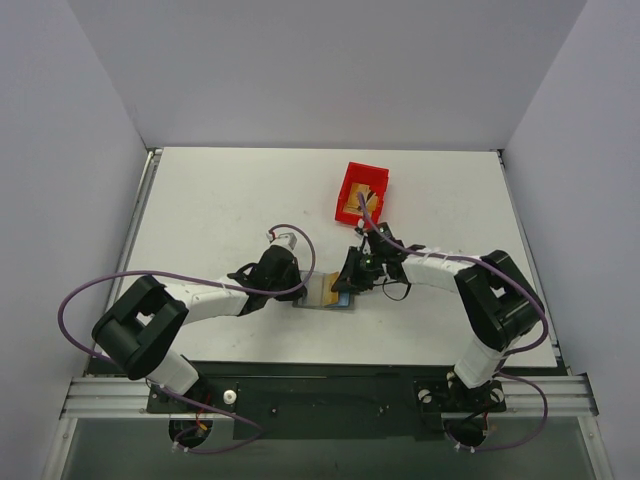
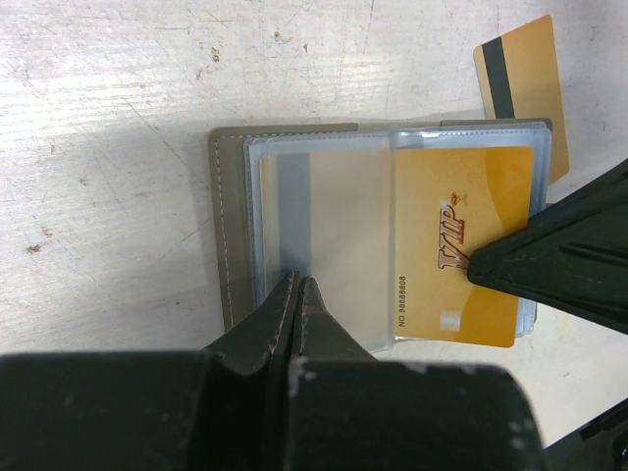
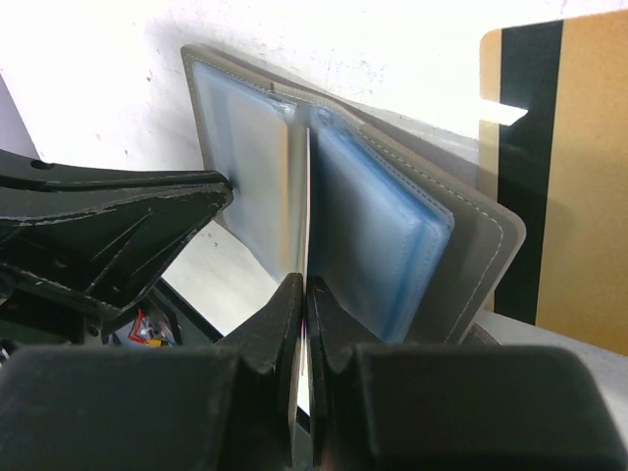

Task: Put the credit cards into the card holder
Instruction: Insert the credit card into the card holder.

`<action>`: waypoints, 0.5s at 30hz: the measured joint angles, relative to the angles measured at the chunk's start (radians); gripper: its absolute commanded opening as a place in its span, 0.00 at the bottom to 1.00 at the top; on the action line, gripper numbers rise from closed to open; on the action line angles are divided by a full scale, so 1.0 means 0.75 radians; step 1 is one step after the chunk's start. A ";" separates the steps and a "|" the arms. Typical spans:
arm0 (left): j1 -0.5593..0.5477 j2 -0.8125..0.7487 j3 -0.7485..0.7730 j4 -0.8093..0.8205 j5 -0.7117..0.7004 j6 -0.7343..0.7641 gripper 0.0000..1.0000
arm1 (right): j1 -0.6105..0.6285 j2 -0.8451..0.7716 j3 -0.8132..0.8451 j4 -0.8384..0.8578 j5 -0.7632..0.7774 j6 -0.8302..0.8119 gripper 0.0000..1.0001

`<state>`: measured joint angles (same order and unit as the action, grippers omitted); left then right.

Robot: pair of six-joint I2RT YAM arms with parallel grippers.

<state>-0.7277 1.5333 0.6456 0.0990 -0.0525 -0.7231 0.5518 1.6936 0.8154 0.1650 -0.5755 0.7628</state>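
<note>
One white desk (image 1: 220,200) carries the grey card holder (image 2: 228,226), lying open near its middle with clear and bluish sleeves fanned out. The right pincer (image 3: 304,285) is clamped on a gold credit card (image 2: 461,235) printed VIP, lying across the holder's pages, while the left pincer (image 2: 297,282) is closed, its tips at a clear sleeve's edge. Another gold card (image 2: 535,88), black-striped, lies on the desk just beyond the holder.

Grey card holder (image 2: 230,226), gold black-striped credit cards (image 2: 525,78), red bin (image 1: 346,196).
</note>
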 measured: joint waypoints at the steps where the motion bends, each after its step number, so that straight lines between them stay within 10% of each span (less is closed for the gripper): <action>1: 0.000 0.000 0.000 0.000 -0.001 0.000 0.00 | 0.001 0.004 -0.014 0.025 -0.006 0.001 0.00; 15: 0.000 -0.004 0.000 -0.008 -0.019 -0.003 0.00 | -0.004 0.008 -0.124 0.249 -0.042 0.028 0.00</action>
<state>-0.7277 1.5307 0.6456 0.0929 -0.0666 -0.7254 0.5491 1.6997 0.7223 0.3519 -0.6067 0.7841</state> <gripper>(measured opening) 0.020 0.002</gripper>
